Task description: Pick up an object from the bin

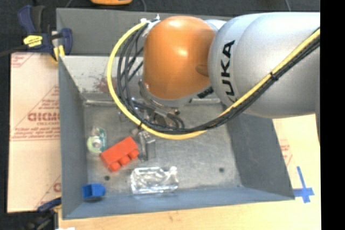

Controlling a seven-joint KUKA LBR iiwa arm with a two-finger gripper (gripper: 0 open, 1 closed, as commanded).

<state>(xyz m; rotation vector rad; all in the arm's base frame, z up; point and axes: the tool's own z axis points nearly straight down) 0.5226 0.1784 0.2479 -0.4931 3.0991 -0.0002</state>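
Note:
My gripper (145, 144) reaches down from under the orange wrist cover, near the middle of the bin floor. A metal fingertip shows just right of an orange-red toy brick (119, 152) and close to it. Nothing shows between the fingers. A clear plastic packet (154, 179) lies just below the gripper, near the front wall. A small clear round piece with a green tint (96, 141) lies left of the brick.
A small blue block (92, 191) sits in the bin's front left corner. The arm with its orange cover and yellow and black cables hangs over the back and right of the bin. Bare bin floor shows at the right front.

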